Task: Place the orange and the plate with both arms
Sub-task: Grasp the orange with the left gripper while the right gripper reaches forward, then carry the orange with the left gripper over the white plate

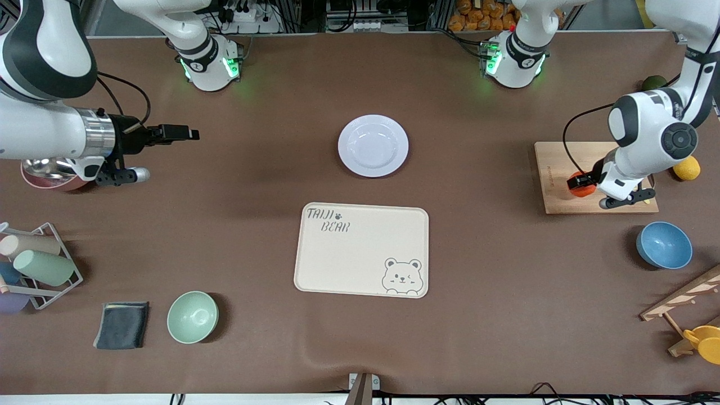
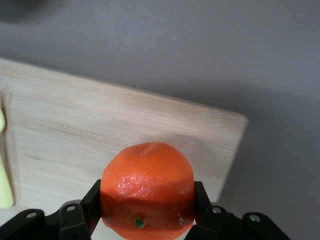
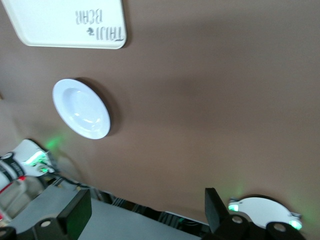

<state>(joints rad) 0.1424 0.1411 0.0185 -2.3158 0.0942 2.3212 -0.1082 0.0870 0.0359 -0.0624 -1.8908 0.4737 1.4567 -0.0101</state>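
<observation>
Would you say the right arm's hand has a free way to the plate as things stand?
Probably yes. The right hand is open and empty, over bare table toward the right arm's end. Nothing stands between it and the plate. The left hand is over the wooden board, shut on the orange.

The left arm is reaching down from its base at about 1 o'clock in the front view, elbow bent, wrist tipped toward 7 o'clock. The left gripper (image 1: 582, 184) is clamping its fingers (image 2: 92, 202) on the orange (image 2: 147, 190). The right arm is waiting, stretched level from the 9 o'clock edge, and the right gripper (image 1: 188, 134) is pointing toward 3 o'clock, its fingers (image 3: 75, 212) spread wide.
</observation>
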